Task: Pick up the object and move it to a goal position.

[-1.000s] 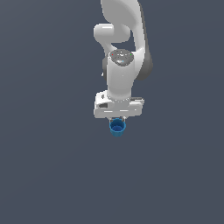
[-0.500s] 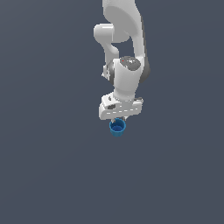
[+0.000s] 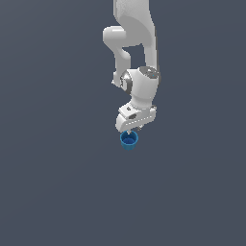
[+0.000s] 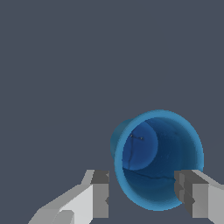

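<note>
The gripper (image 4: 142, 194) is shown spread, with one finger (image 4: 99, 194) set outside the cup's wall on one side and the other finger over the cup's opening; a narrow gap is visible at the first finger, while contact at the second cannot be settled. No pinch on the cup is seen. In the exterior view the gripper (image 3: 129, 129) is held directly above the cup (image 3: 129, 140), at the end of the white arm (image 3: 139, 53), which is turned slightly so that the gripper's body sits askew.

The cup (image 4: 158, 158) is seen from above in the wrist view: blue, round, upright, its darker hollow facing the camera. It is seated on the plain grey table (image 3: 57, 182), just under the gripper. No goal marker is visible in either view.

The step in hand is judged to be the final alignment before the grasp, the cup being not yet held. The next move is judged to call for the fingers to be closed evenly on the wall, so that the cup is neither tipped nor pushed aside, and then for a lift toward the goal.
</note>
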Tool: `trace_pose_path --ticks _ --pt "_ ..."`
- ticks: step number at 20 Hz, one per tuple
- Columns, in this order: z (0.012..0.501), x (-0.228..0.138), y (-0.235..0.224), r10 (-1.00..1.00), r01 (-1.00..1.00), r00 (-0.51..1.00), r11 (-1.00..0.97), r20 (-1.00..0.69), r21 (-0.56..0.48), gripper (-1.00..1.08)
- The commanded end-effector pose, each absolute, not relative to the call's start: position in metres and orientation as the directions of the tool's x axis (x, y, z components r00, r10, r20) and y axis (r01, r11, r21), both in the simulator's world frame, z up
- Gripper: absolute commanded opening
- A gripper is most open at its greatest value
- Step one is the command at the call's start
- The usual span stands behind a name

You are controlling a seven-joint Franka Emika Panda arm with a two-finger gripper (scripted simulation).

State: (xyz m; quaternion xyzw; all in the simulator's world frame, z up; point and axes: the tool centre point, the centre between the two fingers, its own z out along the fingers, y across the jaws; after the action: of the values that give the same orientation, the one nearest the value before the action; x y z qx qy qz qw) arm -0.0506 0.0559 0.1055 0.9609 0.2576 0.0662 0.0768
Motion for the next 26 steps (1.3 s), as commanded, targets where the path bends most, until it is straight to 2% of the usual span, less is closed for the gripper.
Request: trace_pose_path --ticks 1,22,23,26 --pt "0.101 -0.056 0.06 0.538 0.516 0.838 -0.835 0.089 0.189 0.28" --pt "0.071 -0.057 0.06 0.567 0.544 0.819 -0.816 0.09 0.194 0.28" --pt "0.071 -0.057 0.06 0.567 0.544 0.819 -0.816 0.09 0.194 -1.0" --pt "0.071 -0.057 0.06 0.567 0.544 0.819 -0.816 0.09 0.194 -1.0"
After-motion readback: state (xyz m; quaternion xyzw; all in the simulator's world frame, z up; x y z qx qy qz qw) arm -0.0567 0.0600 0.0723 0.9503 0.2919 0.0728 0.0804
